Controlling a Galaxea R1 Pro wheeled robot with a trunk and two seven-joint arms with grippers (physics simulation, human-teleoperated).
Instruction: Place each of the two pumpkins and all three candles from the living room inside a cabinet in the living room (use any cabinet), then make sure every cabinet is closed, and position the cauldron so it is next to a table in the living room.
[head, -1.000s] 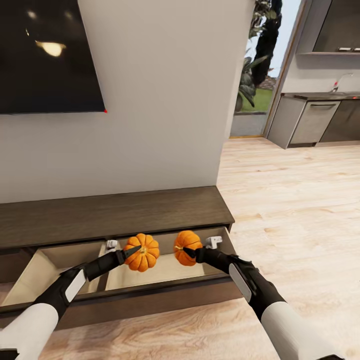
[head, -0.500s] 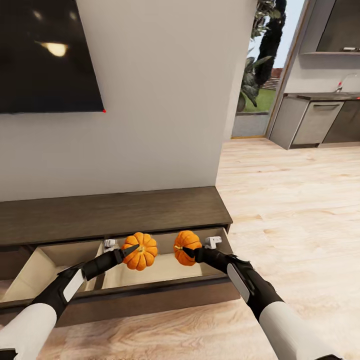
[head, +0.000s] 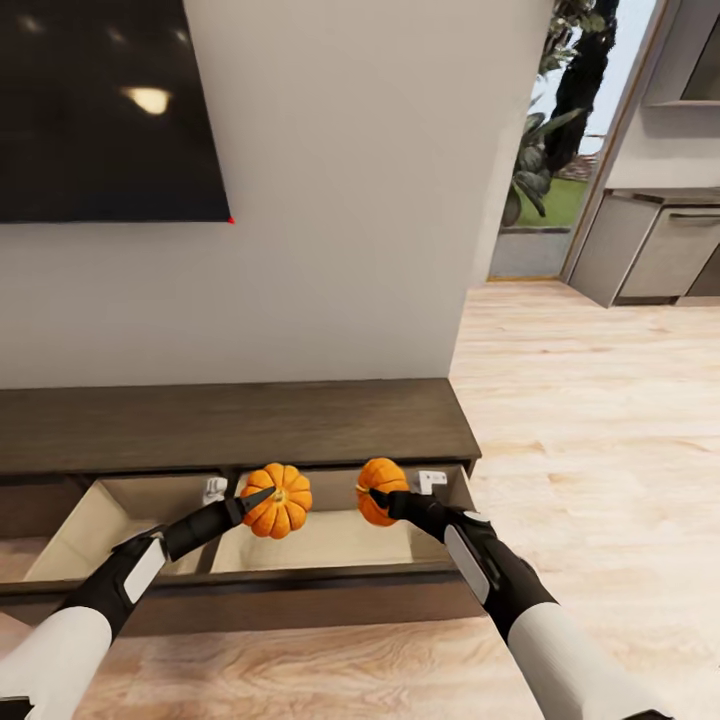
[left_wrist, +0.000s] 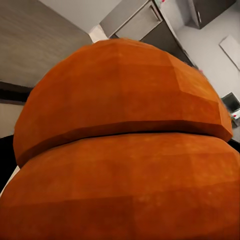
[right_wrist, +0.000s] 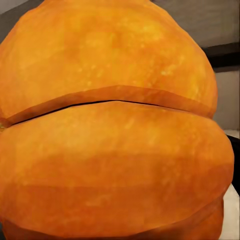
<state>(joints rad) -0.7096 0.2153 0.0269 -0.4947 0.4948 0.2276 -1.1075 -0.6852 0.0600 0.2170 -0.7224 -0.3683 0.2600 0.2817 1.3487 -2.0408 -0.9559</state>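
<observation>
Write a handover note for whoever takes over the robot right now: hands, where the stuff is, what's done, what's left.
Left hand: shut on the left pumpkin, held over the open drawer of the cabinet.
Right hand: shut on the right pumpkin, over the same drawer.
Done: drawer open, both pumpkins carried to it.
Left: release both pumpkins inside, store the three candles, close every cabinet, put the cauldron beside a table. Candles and cauldron are not in sight from here.

White forearms, black wrists, grey panels
</observation>
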